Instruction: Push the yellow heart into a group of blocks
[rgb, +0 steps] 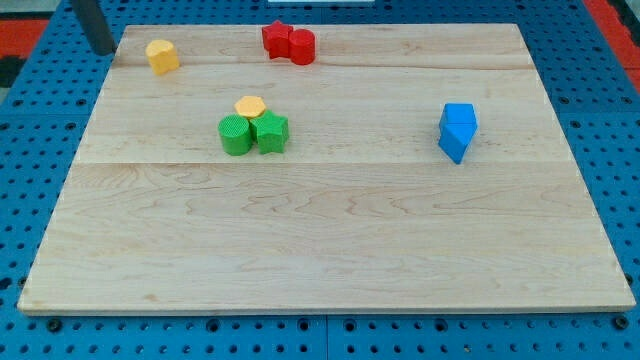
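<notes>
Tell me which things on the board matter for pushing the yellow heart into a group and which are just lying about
In the job:
yellow heart, near the view's top left
my tip, left of the heart, apart from it
the nearest group: yellow hexagon, green cylinder, green block

Lying about:
two red blocks at the view's top
two blue blocks at the view's right

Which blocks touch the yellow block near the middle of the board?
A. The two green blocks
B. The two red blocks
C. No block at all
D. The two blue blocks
A: the yellow block near the middle sits against the top of the two green blocks. The red blocks and the blue blocks lie well apart from it.
</notes>
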